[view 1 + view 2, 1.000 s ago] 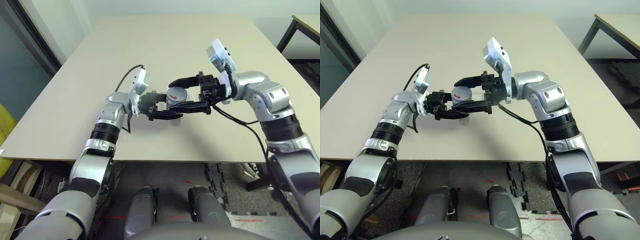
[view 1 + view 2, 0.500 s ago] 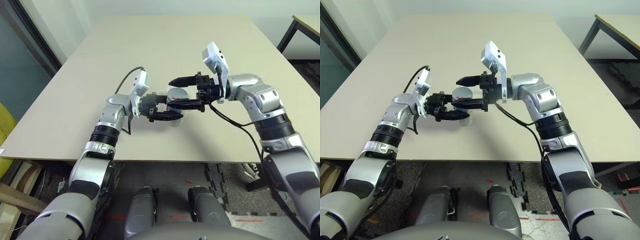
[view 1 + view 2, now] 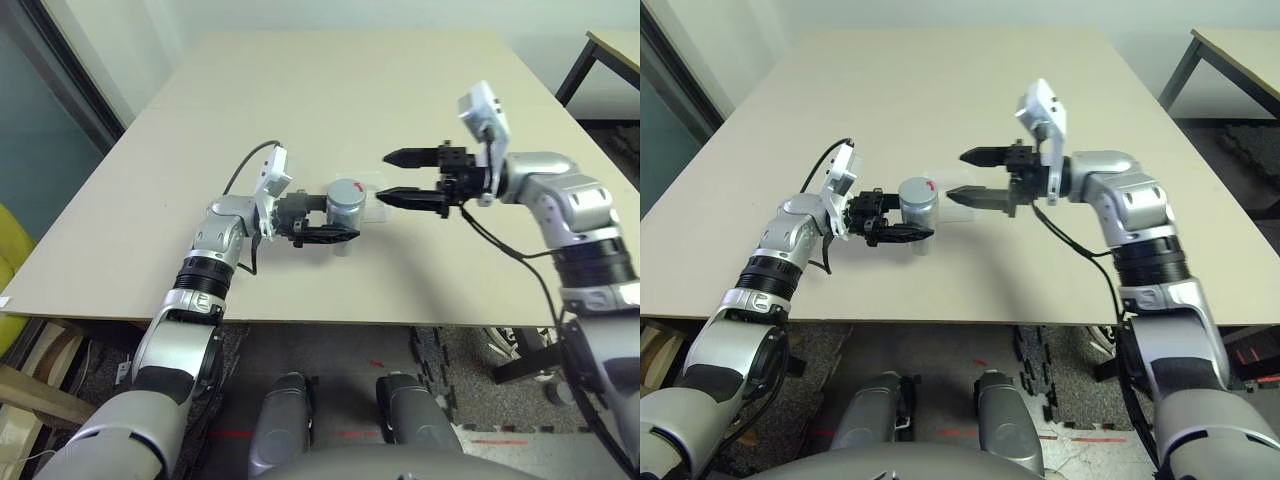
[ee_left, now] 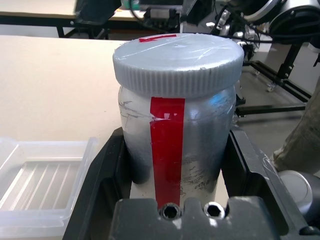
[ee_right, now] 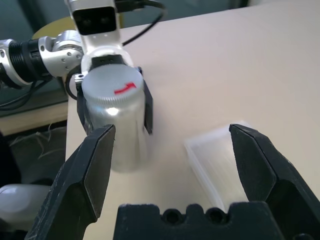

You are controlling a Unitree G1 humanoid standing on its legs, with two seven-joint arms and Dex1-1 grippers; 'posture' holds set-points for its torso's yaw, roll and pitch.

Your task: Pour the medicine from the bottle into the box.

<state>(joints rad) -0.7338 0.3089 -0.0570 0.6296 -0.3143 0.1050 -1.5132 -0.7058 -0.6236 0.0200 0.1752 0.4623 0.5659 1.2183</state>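
My left gripper (image 3: 335, 216) is shut on the bottle (image 3: 345, 204), a silver-grey cylinder with a red stripe down its side (image 4: 167, 145). The bottle stands upright near the middle of the table, and its grey ribbed cap (image 4: 177, 55), marked with a red arrow, is on. My right gripper (image 3: 386, 177) hangs open just to the right of the bottle with nothing between its fingers (image 5: 92, 165). The clear plastic box (image 5: 220, 155) lies flat on the table beside the bottle, under the right gripper, and shows in the left wrist view as the box (image 4: 45, 175).
The beige table (image 3: 350, 90) stretches far behind both arms. Its front edge runs just below the left forearm. A second table (image 3: 615, 45) with dark legs stands off to the back right.
My right gripper, whose open fingers straddled the bottle's cap before, has pulled away to the right and stays open. The left gripper keeps hold of the bottle.
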